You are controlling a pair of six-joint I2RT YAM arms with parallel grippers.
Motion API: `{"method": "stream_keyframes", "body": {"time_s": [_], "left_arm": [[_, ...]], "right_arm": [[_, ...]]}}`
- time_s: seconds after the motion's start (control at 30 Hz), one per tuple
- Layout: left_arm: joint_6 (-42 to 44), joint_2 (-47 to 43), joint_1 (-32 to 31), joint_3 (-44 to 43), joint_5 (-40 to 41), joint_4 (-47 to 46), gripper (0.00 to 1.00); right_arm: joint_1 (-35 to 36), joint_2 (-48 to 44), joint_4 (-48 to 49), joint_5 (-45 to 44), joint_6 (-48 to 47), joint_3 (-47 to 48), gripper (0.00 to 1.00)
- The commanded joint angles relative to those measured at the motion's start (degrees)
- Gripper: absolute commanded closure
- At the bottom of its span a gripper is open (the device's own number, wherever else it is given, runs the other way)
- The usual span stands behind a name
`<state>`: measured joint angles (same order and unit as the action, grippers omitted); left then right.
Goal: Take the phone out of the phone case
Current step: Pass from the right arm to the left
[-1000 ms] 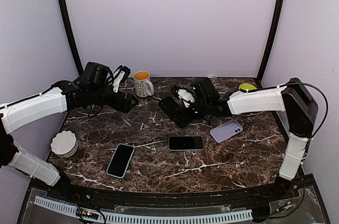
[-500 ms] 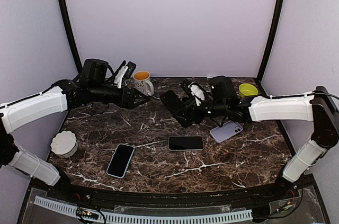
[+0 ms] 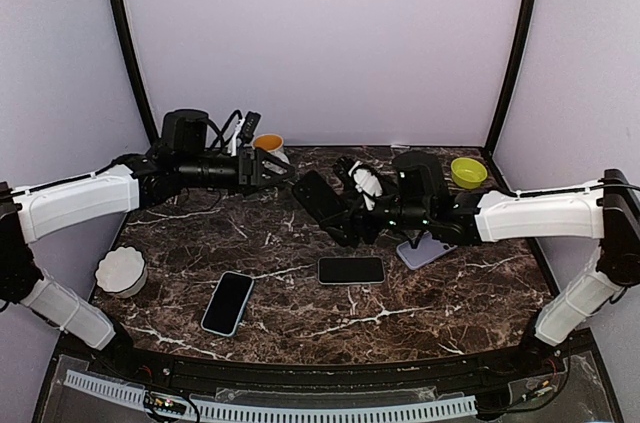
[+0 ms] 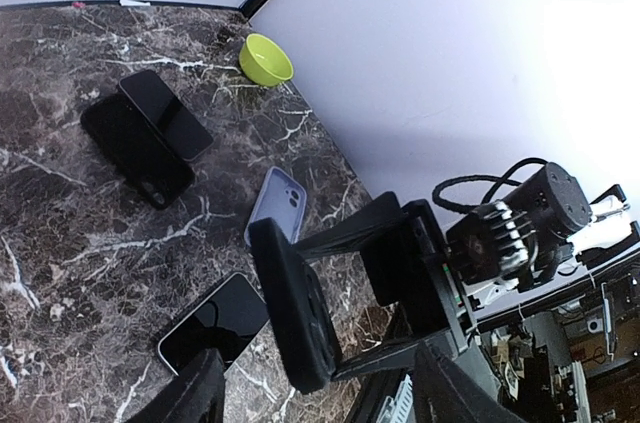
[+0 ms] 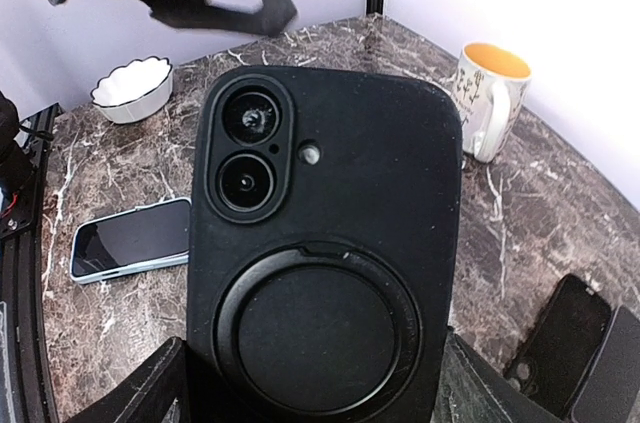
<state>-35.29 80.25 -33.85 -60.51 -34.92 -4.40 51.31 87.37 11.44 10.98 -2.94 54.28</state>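
A black phone case (image 5: 325,243) with the phone inside is held upright above the table, its camera end up and its back with the ring filling the right wrist view. My right gripper (image 5: 320,388) is shut on its lower sides. From above, the cased phone (image 3: 318,201) hangs mid-table in the right gripper (image 3: 342,211). My left gripper (image 3: 281,171) reaches in from the left, just short of the case's top edge. In the left wrist view the case (image 4: 295,308) shows edge-on just beyond my left gripper (image 4: 320,405), whose jaws stand apart with nothing between them.
On the table lie a blue-edged phone (image 3: 228,303), a black phone (image 3: 351,270) and a lilac case (image 3: 425,248). A mug (image 3: 268,144) stands behind the left gripper, a green bowl (image 3: 467,172) back right, a white bowl (image 3: 121,271) left. Two dark phones (image 4: 150,138) lie under the right arm.
My left gripper has swung right toward the cased phone, and its jaws have narrowed. My right gripper has risen, still gripping the case.
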Motion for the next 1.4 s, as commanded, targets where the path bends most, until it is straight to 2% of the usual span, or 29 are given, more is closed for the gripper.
{"method": "stream_keyframes", "body": {"time_s": [0.0,0.27,0.43,0.53,0.6,0.63,0.7,0.73,0.77,0.8,0.83,0.9,1.0,1.2,1.37], "left_arm": [[-2.2,1.9,0.1,-1.1,-3.6,1.0,0.34],[-4.0,3.6,-0.4,-0.8,-8.9,-2.4,0.56],[-4.5,4.1,-0.6,-0.8,-9.5,-2.2,0.77],[-4.7,4.2,-0.7,-0.8,-10.2,-1.9,0.81],[-4.5,4.1,-0.7,-0.8,-10.4,-1.8,0.88],[-4.6,4.1,-0.7,-0.8,-10.7,-1.9,0.95],[-5.2,4.2,-0.7,-0.6,-11.7,-2.6,1.0],[-5.8,4.1,-0.7,-0.6,-12.2,-3.9,1.0],[-5.9,3.9,-0.7,-0.5,-12.5,-4.4,1.0],[-6.1,3.5,-0.7,-0.3,-12.3,-5.3,1.0],[-6.0,3.3,-0.7,0.0,-11.1,-5.8,1.0],[-5.4,2.1,-0.7,0.4,-8.8,-6.9,1.0],[-4.3,0.3,-0.7,0.8,-4.7,-9.5,1.0],[-5.7,-2.7,-0.6,3.2,2.2,-19.1,1.0],[-9.7,-3.3,-0.6,4.7,4.7,-27.6,1.0]], "right_arm": [[1.3,-3.4,7.8,-1.8,-2.8,0.1,0.57],[3.0,-3.5,7.2,-3.4,-5.7,0.6,0.58],[3.5,-3.5,7.9,-5.0,-6.3,0.5,0.57],[3.6,-3.4,7.9,-5.7,-6.7,0.8,0.58],[3.7,-3.4,7.9,-6.2,-6.9,1.0,0.57],[3.7,-3.4,8.0,-6.5,-6.9,0.9,0.57],[3.7,-3.5,8.4,-7.2,-6.7,0.8,0.55],[3.7,-3.6,8.5,-8.0,-6.3,0.8,0.46],[3.7,-3.6,8.5,-9.2,-5.4,0.8,0.3],[3.7,-3.6,8.3,-10.6,-4.3,1.1,0.19],[3.7,-3.8,8.1,-13.6,-3.0,1.2,0.11],[3.7,-4.7,8.1,-18.6,0.1,0.7,0.02],[3.5,-7.5,9.0,-23.6,5.4,-1.7,0.01],[2.7,-13.6,8.8,-25.1,18.5,-4.6,0.01],[2.4,-18.2,19.1,-22.3,31.8,-11.5,0.01]]}}
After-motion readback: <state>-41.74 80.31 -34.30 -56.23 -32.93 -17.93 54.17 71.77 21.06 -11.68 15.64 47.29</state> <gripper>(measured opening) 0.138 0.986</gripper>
